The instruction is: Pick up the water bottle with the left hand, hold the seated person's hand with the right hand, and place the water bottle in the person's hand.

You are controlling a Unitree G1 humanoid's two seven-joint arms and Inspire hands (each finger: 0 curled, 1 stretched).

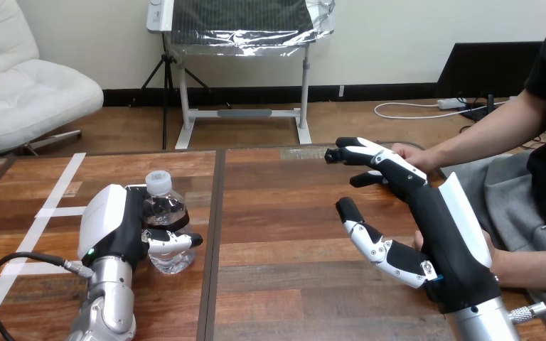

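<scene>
A clear water bottle [162, 202] with a white cap stands upright on the wooden table [277, 213], left of its middle seam. My left hand [110, 224] is against the bottle's left side, with its thumb curled across the front and its fingers hidden behind. My right hand [426, 213] hangs over the table's right part, fingers gently bent and spread from the thumb, nothing in it. The person's hand [407, 151] rests at the table's far right edge just behind my right fingertips; I cannot tell whether they touch. Their other forearm [533, 264] runs behind my right wrist.
White tape strips [57, 192] cross the table's left part. The seam [213, 234] between the two tabletops runs just right of the bottle. The person sits close against the table's right edge.
</scene>
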